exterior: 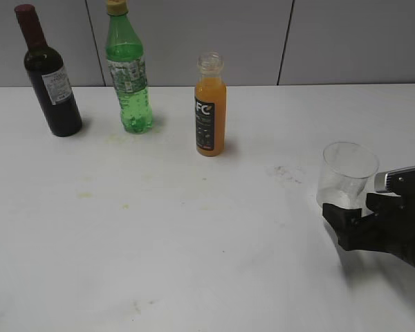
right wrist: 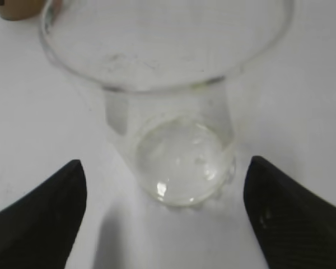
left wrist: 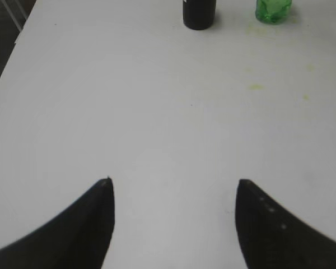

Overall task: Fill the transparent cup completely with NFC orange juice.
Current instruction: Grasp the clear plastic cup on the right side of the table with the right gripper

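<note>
Right wrist view: transparent cup (right wrist: 173, 112) upright between spread right fingers (right wrist: 50, 218), untouched.

Dark wine bottle (exterior: 50, 79) with red cap — upright on white table (exterior: 159, 235), far left of back row, near grey wall (exterior: 332, 41). Pale label on front, text too small to read. Green plastic bottle (exterior: 128, 72) with yellow cap just right of wine bottle, apart from it, also upright, label around middle. Faint yellowish stains (exterior: 83, 195) on tabletop nearer than wine bottle — small dark smudge (exterior: 285, 171) well right of it.
</note>
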